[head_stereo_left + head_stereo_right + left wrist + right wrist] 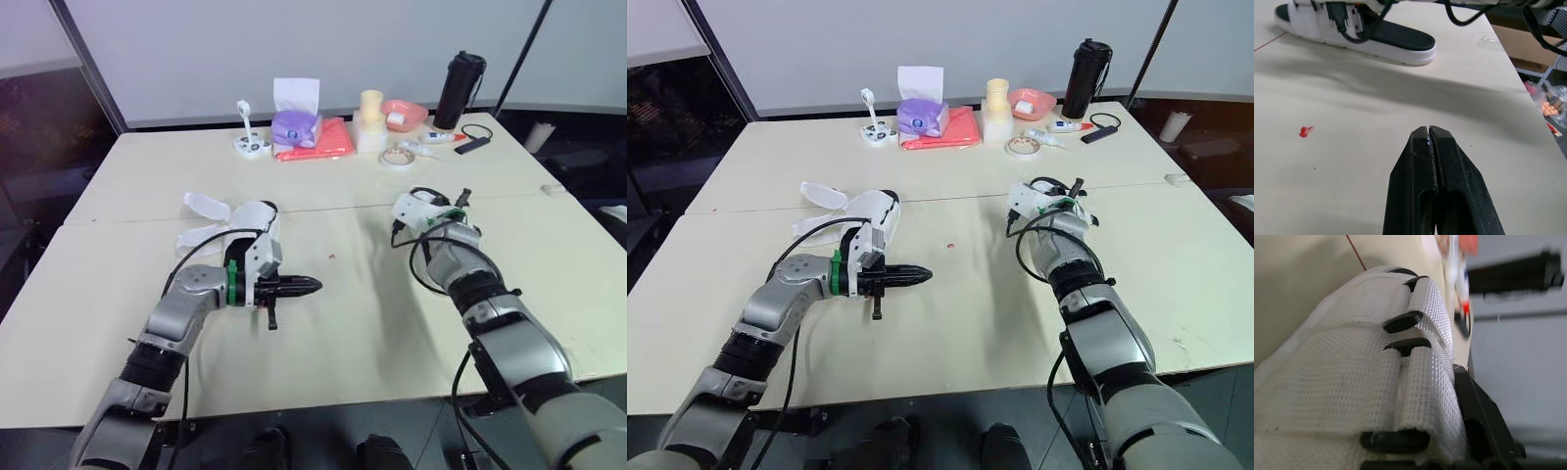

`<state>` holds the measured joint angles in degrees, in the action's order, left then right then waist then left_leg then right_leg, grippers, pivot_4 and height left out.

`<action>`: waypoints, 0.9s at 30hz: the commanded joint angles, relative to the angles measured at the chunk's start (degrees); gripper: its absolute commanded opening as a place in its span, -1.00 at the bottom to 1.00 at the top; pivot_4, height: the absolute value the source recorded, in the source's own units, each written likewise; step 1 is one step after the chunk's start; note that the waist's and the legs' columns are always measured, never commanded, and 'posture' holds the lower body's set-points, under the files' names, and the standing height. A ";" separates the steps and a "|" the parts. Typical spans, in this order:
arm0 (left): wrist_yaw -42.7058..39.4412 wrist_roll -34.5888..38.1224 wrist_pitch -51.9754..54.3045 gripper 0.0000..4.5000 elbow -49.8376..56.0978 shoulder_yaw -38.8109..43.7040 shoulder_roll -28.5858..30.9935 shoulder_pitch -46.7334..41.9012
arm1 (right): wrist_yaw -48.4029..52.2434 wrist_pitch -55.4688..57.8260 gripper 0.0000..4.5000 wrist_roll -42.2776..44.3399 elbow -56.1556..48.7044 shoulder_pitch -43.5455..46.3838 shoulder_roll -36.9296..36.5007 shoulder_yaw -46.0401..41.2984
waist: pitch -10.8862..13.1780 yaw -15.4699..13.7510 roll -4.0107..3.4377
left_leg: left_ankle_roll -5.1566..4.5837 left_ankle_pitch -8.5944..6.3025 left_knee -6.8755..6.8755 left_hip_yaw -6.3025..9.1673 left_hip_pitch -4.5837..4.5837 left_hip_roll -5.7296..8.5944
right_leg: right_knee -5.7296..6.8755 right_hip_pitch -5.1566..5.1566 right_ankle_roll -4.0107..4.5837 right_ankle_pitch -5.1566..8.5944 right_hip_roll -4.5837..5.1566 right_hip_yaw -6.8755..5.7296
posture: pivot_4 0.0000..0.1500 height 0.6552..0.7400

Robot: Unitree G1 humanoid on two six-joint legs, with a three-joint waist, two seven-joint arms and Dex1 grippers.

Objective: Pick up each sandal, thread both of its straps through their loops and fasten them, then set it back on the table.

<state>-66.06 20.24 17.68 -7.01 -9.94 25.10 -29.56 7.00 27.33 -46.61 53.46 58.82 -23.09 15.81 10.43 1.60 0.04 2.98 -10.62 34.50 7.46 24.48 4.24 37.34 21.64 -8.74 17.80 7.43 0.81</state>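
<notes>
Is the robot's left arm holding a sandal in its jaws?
No, the left gripper hovers over the table, jaws shut together with nothing between them.

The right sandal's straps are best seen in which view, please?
Right wrist view: straps and black loops close up. Left wrist view catches mostly the footbed; in the eye views the right gripper covers them.

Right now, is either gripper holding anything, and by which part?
The left gripper is shut on nothing. The right gripper sits against the straps of the white sandal, but whether it grips them cannot be told.
</notes>
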 commanded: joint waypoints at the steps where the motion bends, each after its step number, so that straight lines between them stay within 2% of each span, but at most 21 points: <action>1: 0.32 0.10 -1.03 -1.00 2.27 0.91 0.38 -0.02 | 0.01 3.61 -1.00 0.86 -0.14 0.96 0.49 1.26 | 0.00 0.01 0.00 | -0.02 -0.01 0.00 0.00 0.00 0.00 | 0.00 0.00 0.00 0.00 -0.01 0.00 | 1.00 1.00; 10: 0.49 0.08 -1.20 -1.00 2.00 0.65 0.12 -0.06 | 6.86 8.07 -1.00 1.70 -11.02 -4.21 -0.54 3.90 | -0.01 1.05 -0.01 | -0.02 -0.01 -0.05 -0.03 -0.02 -0.02 | 0.04 0.03 -0.01 0.00 -0.04 0.00 | 1.00 1.00; 12: 0.44 -0.01 -1.30 -1.00 1.88 0.50 0.01 -0.09 | 7.83 7.67 -0.55 2.53 -12.01 -4.89 -0.84 3.74 | -0.02 1.02 0.00 | -0.02 -0.01 -0.05 -0.03 -0.03 -0.02 | 0.06 0.02 -0.01 0.00 -0.04 -0.01 | 1.00 1.00; 14: 0.45 -0.06 -1.30 -1.00 1.76 0.46 -0.08 -0.26 | 8.67 7.95 -0.22 2.55 -13.89 -5.34 -1.45 3.76 | -0.02 1.02 0.01 | -0.04 -0.02 -0.04 -0.04 -0.04 -0.03 | 0.06 0.01 -0.01 0.00 -0.05 0.00 | 1.00 1.00; 16: 0.43 -0.08 -1.27 -1.00 1.75 0.48 -0.11 -0.39 | 10.32 8.26 0.21 2.30 -16.59 -6.11 -2.48 4.19 | -0.02 0.97 0.01 | -0.05 -0.02 -0.04 -0.04 -0.04 -0.03 | 0.08 0.02 -0.01 0.00 -0.05 0.00 | 1.00 1.00; 19: 0.25 -0.21 -1.34 -1.00 1.96 0.36 -0.03 -0.24 | 15.83 10.34 0.96 1.85 -26.93 -9.60 -5.60 4.42 | -0.02 0.87 0.01 | -0.09 -0.05 -0.03 -0.04 -0.05 -0.03 | 0.10 0.01 -0.01 0.00 -0.05 0.00 | 1.00 1.00; 23: 0.07 -0.40 -1.39 -1.00 2.26 0.27 0.24 -0.08 | 28.11 15.33 0.99 0.99 -47.50 -16.73 -11.63 4.09 | -0.02 0.86 0.01 | -0.11 -0.06 -0.02 -0.05 -0.04 -0.02 | 0.09 0.02 -0.02 0.00 -0.05 -0.01 | 1.00 1.00; 27: 0.83 -1.07 -2.34 -1.00 2.04 0.61 0.20 -0.63 | 39.55 23.49 0.99 4.20 -66.99 -25.15 -14.72 0.42 | -0.03 0.86 0.01 | -0.12 -0.06 0.01 -0.06 -0.03 -0.04 | 0.12 0.02 -0.02 0.00 -0.06 -0.01 | 1.00 1.00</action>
<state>-65.71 19.23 16.71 -6.42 -10.30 24.99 -29.51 42.01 47.81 -44.02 -5.70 34.65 -36.84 18.45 10.40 2.46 0.05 2.86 -10.68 34.52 7.40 24.45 4.19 37.46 21.65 -8.76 17.81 7.37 0.80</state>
